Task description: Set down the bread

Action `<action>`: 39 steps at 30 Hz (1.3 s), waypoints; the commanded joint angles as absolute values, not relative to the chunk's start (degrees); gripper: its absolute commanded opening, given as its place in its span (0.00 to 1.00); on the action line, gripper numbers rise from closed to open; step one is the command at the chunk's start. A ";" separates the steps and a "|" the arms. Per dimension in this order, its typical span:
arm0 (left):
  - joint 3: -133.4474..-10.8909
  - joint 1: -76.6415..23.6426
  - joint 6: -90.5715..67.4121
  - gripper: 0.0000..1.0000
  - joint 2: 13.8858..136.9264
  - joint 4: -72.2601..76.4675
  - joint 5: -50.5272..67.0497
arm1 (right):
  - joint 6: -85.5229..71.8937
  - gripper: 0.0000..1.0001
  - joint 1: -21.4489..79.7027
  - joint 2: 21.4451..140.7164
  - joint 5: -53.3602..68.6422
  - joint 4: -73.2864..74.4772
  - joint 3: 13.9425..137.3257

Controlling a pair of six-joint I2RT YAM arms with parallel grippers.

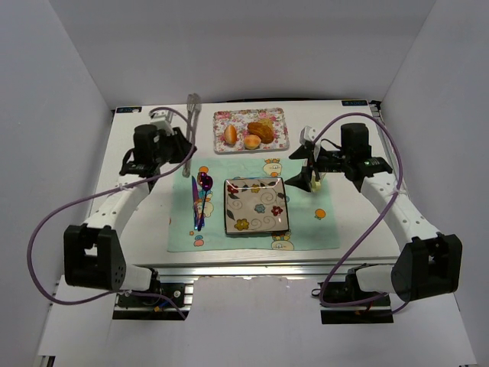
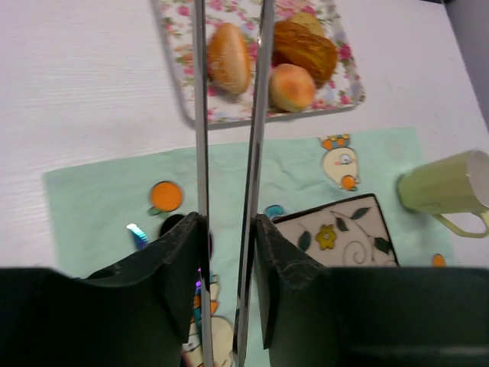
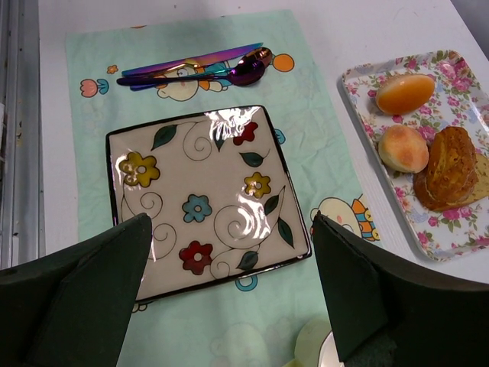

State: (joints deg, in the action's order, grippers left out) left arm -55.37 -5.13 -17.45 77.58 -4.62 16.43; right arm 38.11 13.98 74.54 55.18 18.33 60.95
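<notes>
Four breads lie on a floral tray (image 1: 278, 115) at the back: an oval roll (image 1: 230, 135), a round bun (image 1: 251, 141), a brown pastry (image 1: 262, 130) and a tan piece partly behind it. My left gripper (image 1: 186, 158) is shut on metal tongs (image 1: 191, 126) that point to the back, left of the tray. In the left wrist view the tongs (image 2: 200, 115) run from my gripper (image 2: 229, 229) past the roll (image 2: 229, 57), their tips out of view. My right gripper (image 1: 307, 176) is open and empty over a pale green cup (image 1: 315, 183). A square flowered plate (image 1: 256, 205) sits empty between my open jaws in the right wrist view (image 3: 206, 199).
A mint placemat (image 1: 309, 225) lies under the plate. A purple spoon and other cutlery (image 1: 200, 200) lie on the mat left of the plate. The cup (image 2: 447, 187) stands on the mat right of the plate. White walls enclose the table.
</notes>
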 commanded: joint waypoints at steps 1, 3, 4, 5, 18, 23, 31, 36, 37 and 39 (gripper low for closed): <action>-58.70 -8.52 -23.38 0.45 82.52 -2.45 16.53 | 38.32 0.89 13.54 72.60 55.55 18.19 60.21; -62.29 -10.18 -22.94 0.47 84.72 -3.42 15.39 | 38.41 0.89 13.45 72.34 55.55 18.02 59.94; -63.45 -10.72 -22.77 0.48 86.73 -4.12 14.95 | 38.41 0.89 13.45 72.25 55.55 17.84 59.77; -64.68 -11.16 -22.68 0.48 87.79 -4.22 14.68 | 38.06 0.90 13.45 72.16 55.55 17.75 59.50; -84.98 -18.19 -15.48 0.54 102.74 -18.70 6.79 | 37.27 0.89 12.30 70.93 55.28 16.52 58.01; -89.21 -20.13 -11.34 0.56 105.73 -24.69 -0.78 | 36.83 0.89 12.13 71.45 55.72 16.08 58.09; -90.00 -20.83 -10.55 0.56 107.22 -25.75 -1.06 | 36.83 0.89 11.95 71.54 55.81 16.35 58.27; -90.62 -20.92 -10.28 0.56 108.10 -27.16 -0.09 | 36.83 0.90 11.95 71.37 55.90 16.26 58.01; -90.62 -20.92 -10.28 0.56 108.11 -27.25 1.65 | 36.74 0.89 12.04 71.37 55.90 16.26 57.92; -90.62 -20.92 -10.28 0.56 108.11 -27.33 2.19 | 36.83 0.89 11.95 71.37 55.90 16.17 57.83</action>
